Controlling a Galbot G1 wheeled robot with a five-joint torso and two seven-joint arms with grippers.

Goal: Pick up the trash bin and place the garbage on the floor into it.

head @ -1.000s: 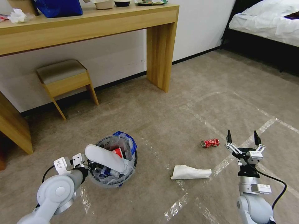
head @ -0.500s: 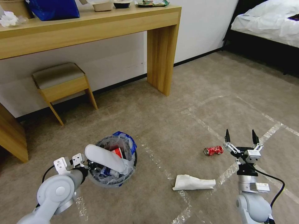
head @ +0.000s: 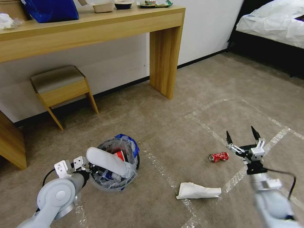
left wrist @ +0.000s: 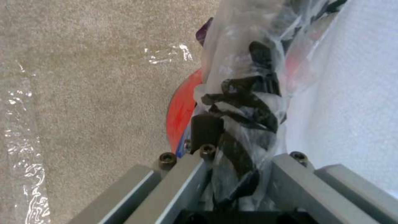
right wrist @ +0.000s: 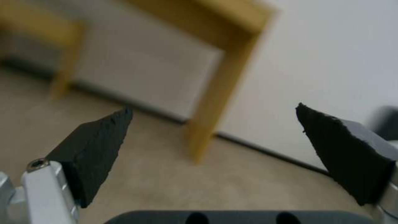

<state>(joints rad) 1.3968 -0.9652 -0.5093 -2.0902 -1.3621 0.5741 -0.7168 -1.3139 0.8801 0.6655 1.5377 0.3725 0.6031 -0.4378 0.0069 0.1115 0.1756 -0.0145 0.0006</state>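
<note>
So the left gripper [head: 83, 167] has its jaws clamped on the rim of the small round trash bin [head: 114, 172] with the clear printed liner, over the beige carpet floor [head: 177, 120]. A flat white slipper [head: 106, 161] sticks out of it. Further right, a crumpled white tissue [head: 198, 191] and a crushed red drink can [head: 218, 156] lie on the carpet. The right gripper [head: 241, 133] hovers just beside the can, jaws wide apart.

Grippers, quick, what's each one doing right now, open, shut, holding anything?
Left gripper: shut on the rim and plastic liner of the trash bin.
Right gripper: open, empty, raised above the carpet near the red can.
</note>
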